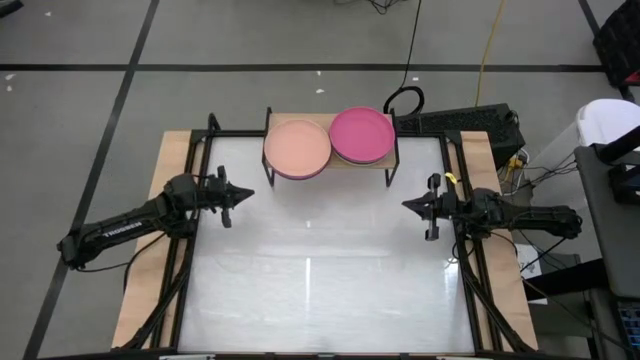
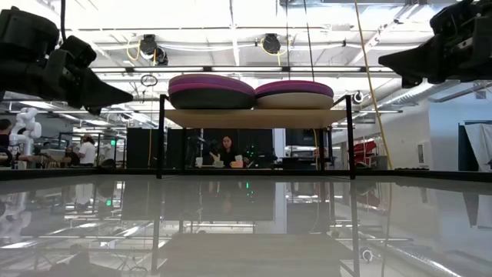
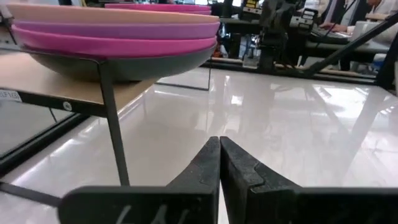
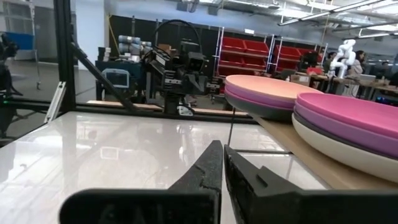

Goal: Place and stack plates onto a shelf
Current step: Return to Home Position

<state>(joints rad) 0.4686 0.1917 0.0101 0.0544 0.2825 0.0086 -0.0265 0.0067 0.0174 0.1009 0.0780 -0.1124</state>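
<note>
The left pincer (image 1: 241, 194) and right pincer (image 1: 408, 206) hang clenched and empty over the bench (image 1: 320, 290), while beyond the gap between them the peach-topped plate stack (image 1: 297, 147) and pink-topped plate stack (image 1: 361, 134) sit on the shelf (image 2: 254, 118).

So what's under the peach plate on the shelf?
A purple plate, then a pink plate, then a black plate resting on the shelf. Only their rims show; the peach plate covers the rest.

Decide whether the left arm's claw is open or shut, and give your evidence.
Shut: the left claw shows its two dark fingers pressed together, nothing between them.
</note>
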